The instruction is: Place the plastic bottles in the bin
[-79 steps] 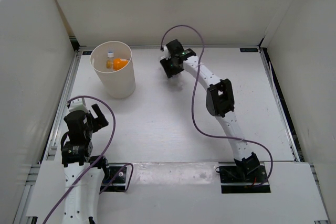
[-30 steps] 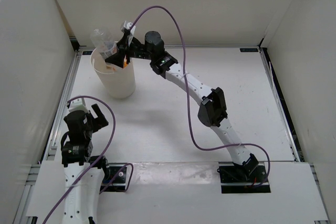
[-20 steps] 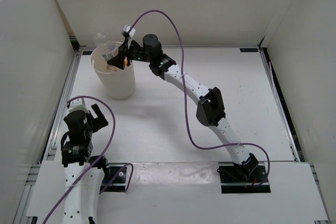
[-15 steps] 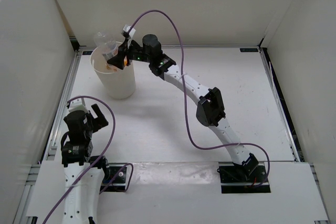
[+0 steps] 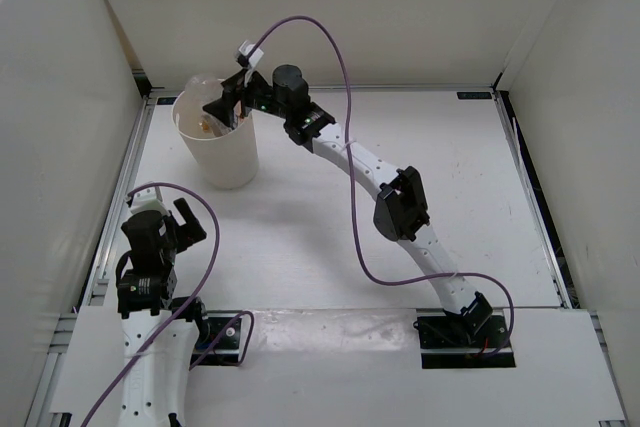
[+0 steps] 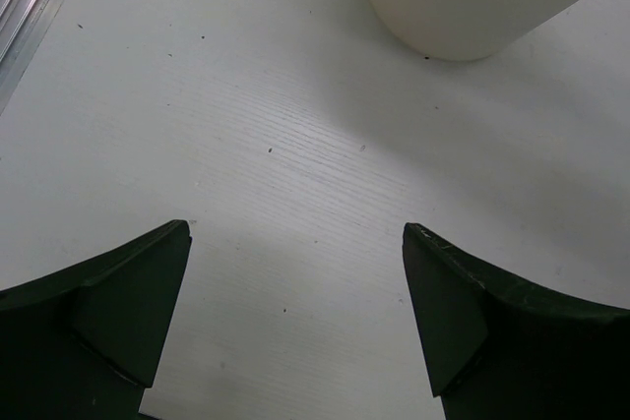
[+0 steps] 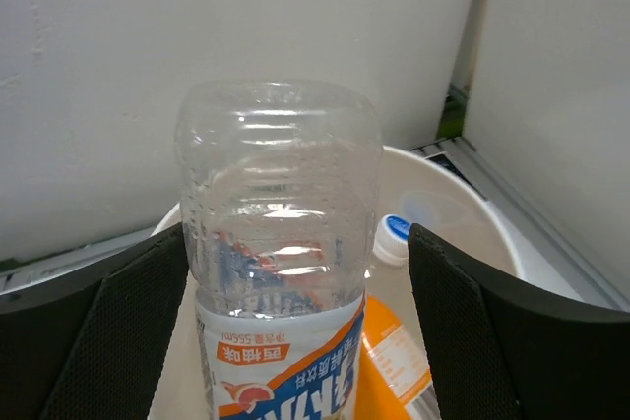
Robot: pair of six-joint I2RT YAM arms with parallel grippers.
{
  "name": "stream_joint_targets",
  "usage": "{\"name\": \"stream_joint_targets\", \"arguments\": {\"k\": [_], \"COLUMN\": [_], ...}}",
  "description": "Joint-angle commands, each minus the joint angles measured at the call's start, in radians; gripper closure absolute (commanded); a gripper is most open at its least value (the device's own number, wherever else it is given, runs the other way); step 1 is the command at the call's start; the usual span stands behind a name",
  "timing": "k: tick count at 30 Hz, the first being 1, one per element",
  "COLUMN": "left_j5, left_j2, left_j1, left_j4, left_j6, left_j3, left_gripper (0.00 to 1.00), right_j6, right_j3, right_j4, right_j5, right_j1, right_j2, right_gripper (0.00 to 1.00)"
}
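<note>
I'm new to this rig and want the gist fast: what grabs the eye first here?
A clear bottle pokes base up out of the bin at the table's far left, between the open fingers of the right end effector. Beneath it in the bin lie an orange bottle and a blue-topped cap. The left end effector hangs open near its base, holding nothing.

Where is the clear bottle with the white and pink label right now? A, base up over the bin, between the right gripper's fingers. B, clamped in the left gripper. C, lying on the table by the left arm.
A: the right wrist view shows the clear bottle base up between the right gripper fingers, above the bin; the left gripper has only table under it.
</note>
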Motion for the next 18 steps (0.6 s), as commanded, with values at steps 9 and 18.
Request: {"name": "stream_joint_targets", "arguments": {"k": [9, 18], "left_j5": [-0.026, -0.031], "left_j2": [-0.018, -0.045], "left_j1": [0.002, 0.046], "left_j4": [-0.014, -0.007], "left_j6": [-0.012, -0.009], "left_j3": [0.001, -0.011], "left_gripper": [0.01, 0.01], "right_j6": [-0.074, 0.006], "right_j3": [0.01, -0.14], "right_j4": [0.215, 0.243], "right_j5": [0.272, 0.202], "right_j1": [-0.075, -0.135], "right_j2": [-0.107, -0.264], "right_gripper": [0.1, 0.1]}}
